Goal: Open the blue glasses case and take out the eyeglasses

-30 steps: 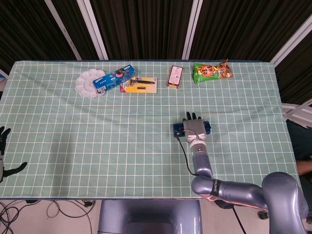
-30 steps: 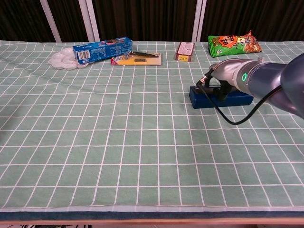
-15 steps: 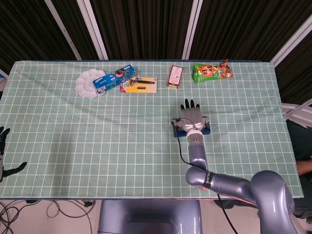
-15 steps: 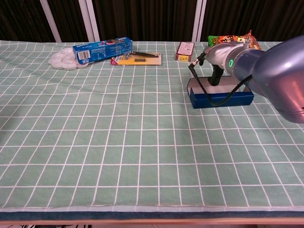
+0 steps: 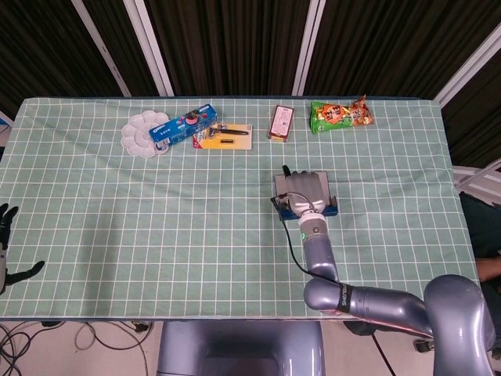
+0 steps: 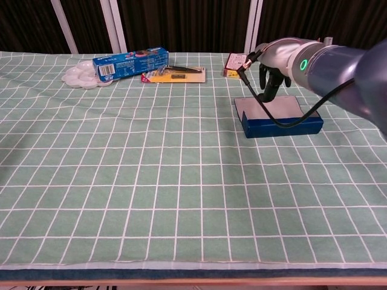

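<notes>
Fingers point(image 6: 267, 92) of right hand point(image 5: 306, 190) hang down over blue glasses case point(image 6: 280, 124), whether holding anything cannot be told. Case sits right of counter point(image 5: 156, 227) centre, pale inside showing, lid already open; eyeglasses not visible. Probably there from lifting the lid. Left hand point(image 5: 6, 249) idles at nine o'clock off the edge, fingers spread, empty. Snack bag point(image 5: 340, 114) lies toward twelve o'clock.

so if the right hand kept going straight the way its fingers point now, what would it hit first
Probably the blue glasses case. In the chest view the right hand hangs with fingers pointing down over the case's pale inside, so it should meet that surface first, though the gap between them is unclear.
</notes>
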